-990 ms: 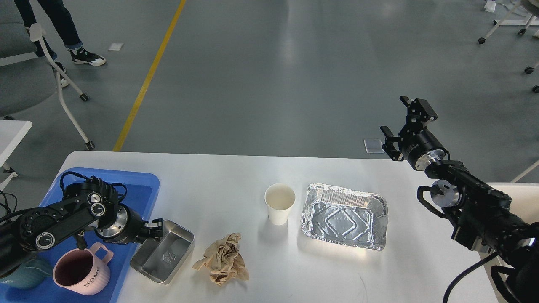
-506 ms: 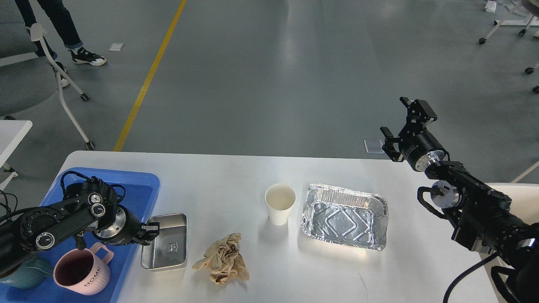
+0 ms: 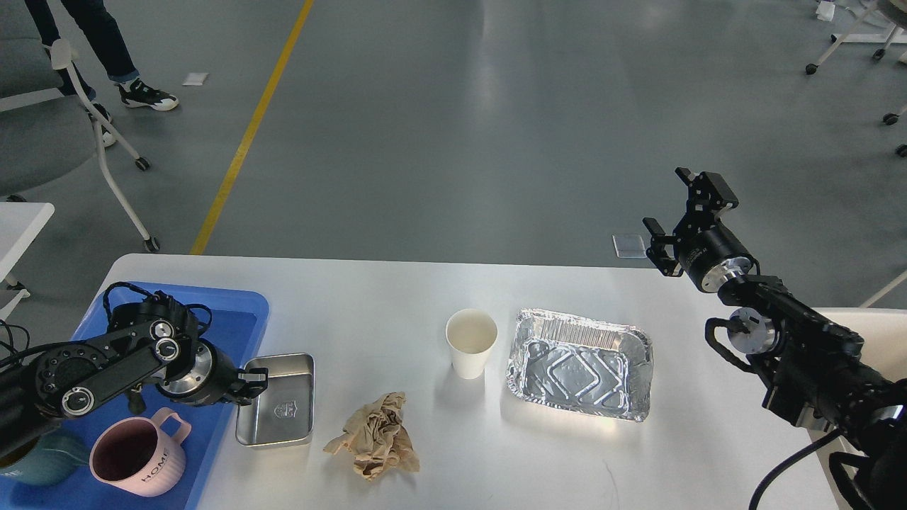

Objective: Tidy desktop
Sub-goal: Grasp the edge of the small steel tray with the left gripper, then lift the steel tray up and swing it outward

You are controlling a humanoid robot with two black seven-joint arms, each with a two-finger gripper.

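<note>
The steel tin (image 3: 278, 411) was turned askew a moment ago; now it lies flat on the white bench (image 3: 397, 297), just beside the blue tray (image 3: 241, 312). The left fingers (image 3: 256, 379) pinch its left rim. The right fingers (image 3: 684, 212) are spread open with nothing in them, up over the bench's far right edge. Near the tin lie a crumpled brown paper (image 3: 375, 435), a paper cup (image 3: 471, 342) and a foil tray (image 3: 579, 363). A pink mug (image 3: 138, 453) stands in the blue tray.
</note>
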